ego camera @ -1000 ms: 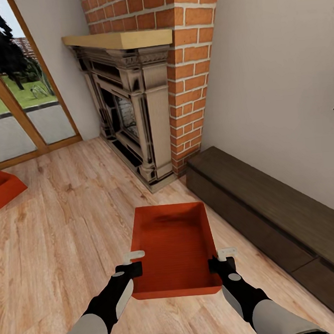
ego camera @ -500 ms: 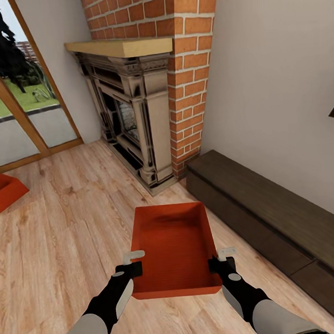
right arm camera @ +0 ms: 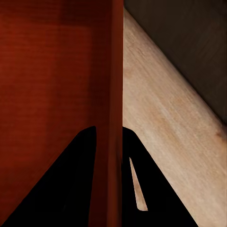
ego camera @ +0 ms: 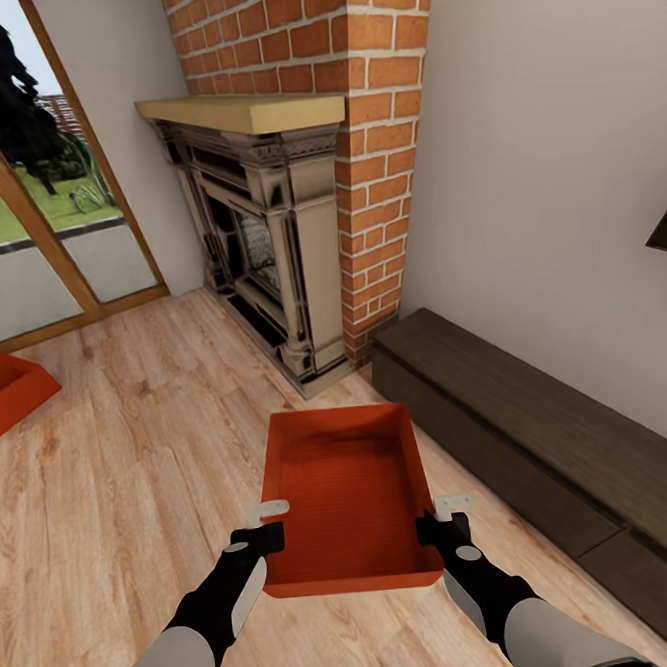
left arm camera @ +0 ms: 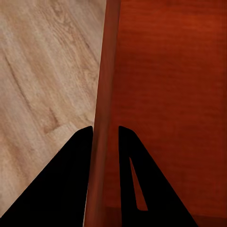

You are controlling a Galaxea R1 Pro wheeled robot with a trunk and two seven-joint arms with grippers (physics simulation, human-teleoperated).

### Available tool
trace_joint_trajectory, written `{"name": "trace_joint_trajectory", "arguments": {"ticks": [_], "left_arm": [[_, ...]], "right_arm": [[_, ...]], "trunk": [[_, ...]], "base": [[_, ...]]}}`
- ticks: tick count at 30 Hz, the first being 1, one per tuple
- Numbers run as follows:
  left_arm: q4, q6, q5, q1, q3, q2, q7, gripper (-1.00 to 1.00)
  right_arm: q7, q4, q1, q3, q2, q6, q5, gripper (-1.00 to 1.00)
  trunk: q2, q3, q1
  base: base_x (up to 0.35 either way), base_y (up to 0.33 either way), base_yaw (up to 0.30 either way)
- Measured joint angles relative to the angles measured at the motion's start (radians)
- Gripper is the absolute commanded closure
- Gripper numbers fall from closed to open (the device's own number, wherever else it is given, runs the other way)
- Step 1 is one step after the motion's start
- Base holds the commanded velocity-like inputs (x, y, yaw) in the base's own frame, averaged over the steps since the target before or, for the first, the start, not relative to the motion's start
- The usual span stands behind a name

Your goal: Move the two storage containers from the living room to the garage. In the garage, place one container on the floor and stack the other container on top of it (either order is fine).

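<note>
the left pincer (ego camera: 271, 522) and right pincer (ego camera: 440, 514) each clamp a side wall of a storage container (ego camera: 348, 493), held above the wood floor (ego camera: 133, 460). farther left, the second container (ego camera: 7, 391) sits by the glass door (ego camera: 36, 247).

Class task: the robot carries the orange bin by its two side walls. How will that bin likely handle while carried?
The bin probably stays stiff: its walls look straight where the left gripper and right gripper pinch them. Empty and topless, it is likely light. Smooth thin walls might slip.

Grey forearms, black wrists, pale fingertips (ego camera: 275, 507)
</note>
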Motion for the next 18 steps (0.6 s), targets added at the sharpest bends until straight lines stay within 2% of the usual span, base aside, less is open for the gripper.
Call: {"name": "trace_joint_trajectory", "arguments": {"ticks": [18], "left_arm": [[0.002, 0.000, 0.000, 0.000, 0.001, 0.000, 0.000, 1.00]], "right_arm": [[0.000, 0.000, 0.000, 0.001, 0.000, 0.001, 0.000, 1.00]], "trunk": [[0.126, 0.085, -0.069]], "base": [[0.000, 0.000, 0.000]]}}
